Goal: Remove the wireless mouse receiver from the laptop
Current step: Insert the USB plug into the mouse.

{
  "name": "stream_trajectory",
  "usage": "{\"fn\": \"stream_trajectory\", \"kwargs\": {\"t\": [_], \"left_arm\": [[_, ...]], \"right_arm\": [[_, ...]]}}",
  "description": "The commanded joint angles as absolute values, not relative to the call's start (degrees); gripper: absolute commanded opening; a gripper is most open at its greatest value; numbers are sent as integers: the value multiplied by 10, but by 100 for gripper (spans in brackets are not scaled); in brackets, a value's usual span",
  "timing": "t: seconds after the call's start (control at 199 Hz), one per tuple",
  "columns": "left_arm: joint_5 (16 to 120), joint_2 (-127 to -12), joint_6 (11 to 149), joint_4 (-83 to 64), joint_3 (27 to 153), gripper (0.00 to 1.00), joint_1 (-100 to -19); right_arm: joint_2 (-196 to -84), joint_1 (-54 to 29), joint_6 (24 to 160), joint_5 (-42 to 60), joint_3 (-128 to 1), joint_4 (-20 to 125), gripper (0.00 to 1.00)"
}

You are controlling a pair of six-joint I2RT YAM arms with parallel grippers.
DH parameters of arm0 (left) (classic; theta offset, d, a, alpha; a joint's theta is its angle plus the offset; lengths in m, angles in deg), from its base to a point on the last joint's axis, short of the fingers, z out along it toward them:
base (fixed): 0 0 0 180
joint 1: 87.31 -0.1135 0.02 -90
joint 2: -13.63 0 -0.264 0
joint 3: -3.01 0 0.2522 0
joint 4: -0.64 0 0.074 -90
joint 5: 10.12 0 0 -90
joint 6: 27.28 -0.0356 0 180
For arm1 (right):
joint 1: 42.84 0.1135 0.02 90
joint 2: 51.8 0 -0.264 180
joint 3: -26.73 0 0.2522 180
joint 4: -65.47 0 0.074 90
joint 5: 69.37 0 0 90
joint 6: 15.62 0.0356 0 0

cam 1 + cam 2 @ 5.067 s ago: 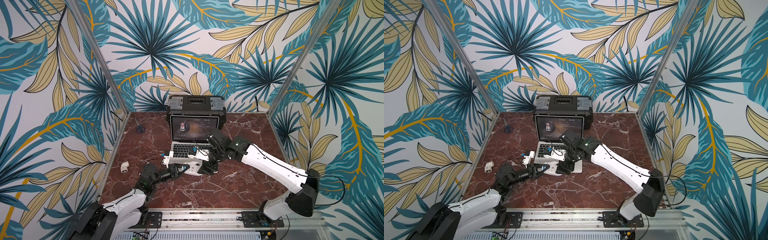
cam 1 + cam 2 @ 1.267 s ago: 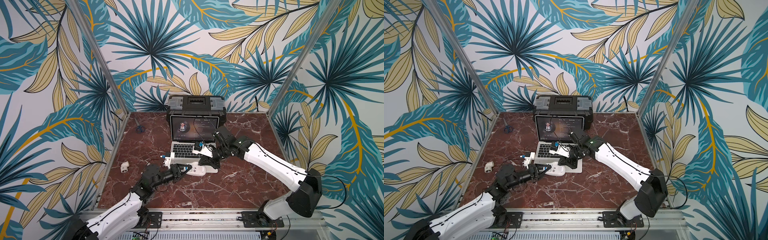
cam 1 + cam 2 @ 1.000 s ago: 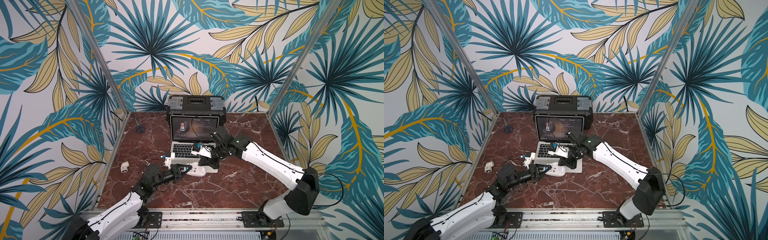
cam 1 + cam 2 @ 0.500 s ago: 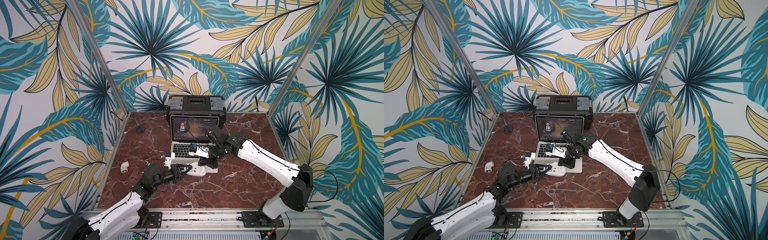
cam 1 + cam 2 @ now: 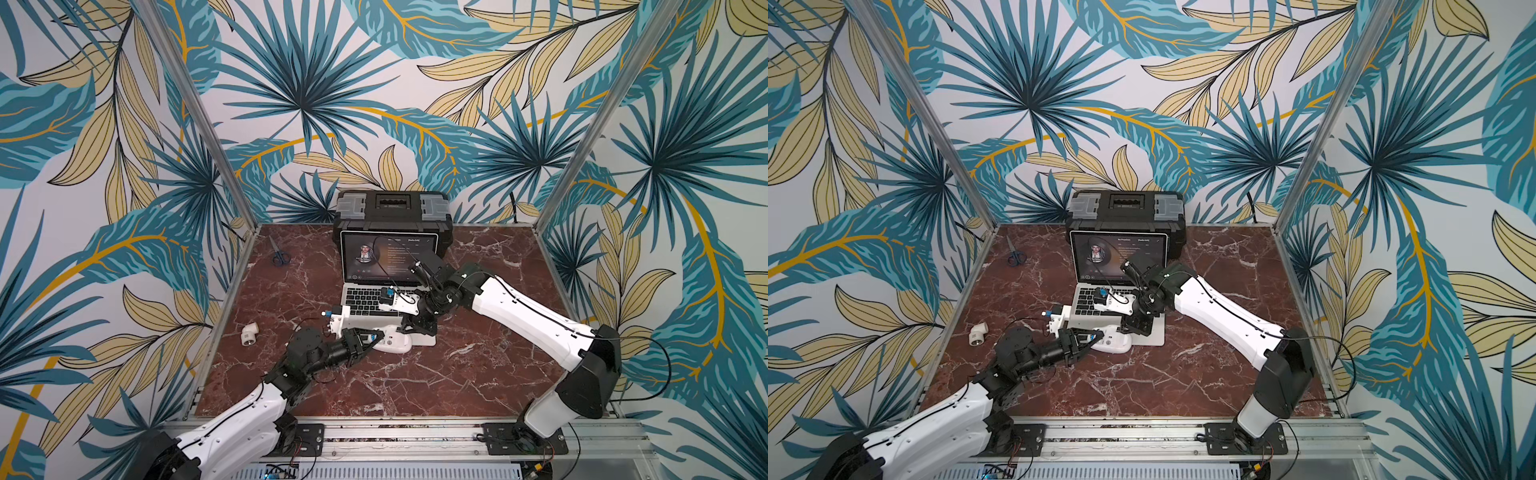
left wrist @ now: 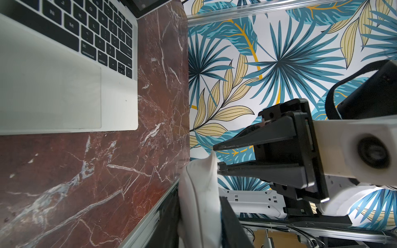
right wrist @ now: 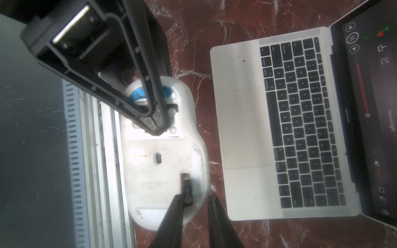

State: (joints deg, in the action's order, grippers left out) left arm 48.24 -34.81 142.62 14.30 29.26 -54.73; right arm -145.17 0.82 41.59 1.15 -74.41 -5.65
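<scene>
Small dark receiver (image 7: 186, 184) lies on the upturned underside of the white mouse (image 7: 163, 163), touching one finger of the right tool (image 7: 196, 198), whose jaws are slightly spread. Left tool (image 5: 370, 337) pinches the mouse, just in front of the open laptop's (image 7: 242, 128) near edge, over the desk (image 5: 415, 374).

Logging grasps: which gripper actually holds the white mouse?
The left gripper: its jaws clamp the wireless mouse, while the right gripper hangs over its underside, jaws parted.
</scene>
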Motion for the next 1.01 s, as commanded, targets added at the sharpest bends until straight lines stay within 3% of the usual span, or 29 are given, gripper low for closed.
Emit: {"fn": "stream_trajectory", "kwargs": {"t": [0.0,0.126,0.277,0.493,0.81,1.001], "left_arm": [[476,-339,1417,217,321,0,-548],[477,-338,1421,225,316,0,-549],[481,-337,1422,225,314,0,-548],[479,-354,1422,246,315,0,-549],[471,-368,1423,258,322,0,-549],[473,-368,1421,259,318,0,-549]], "right_arm": [[-1466,5,416,39,-744,-91,25],[-1463,5,417,35,-742,-86,34],[-1435,5,409,22,-728,-81,54],[-1364,2,405,-6,-688,-40,70],[-1337,-2,401,-49,-667,4,68],[-1359,-2,396,-60,-671,17,58]]}}
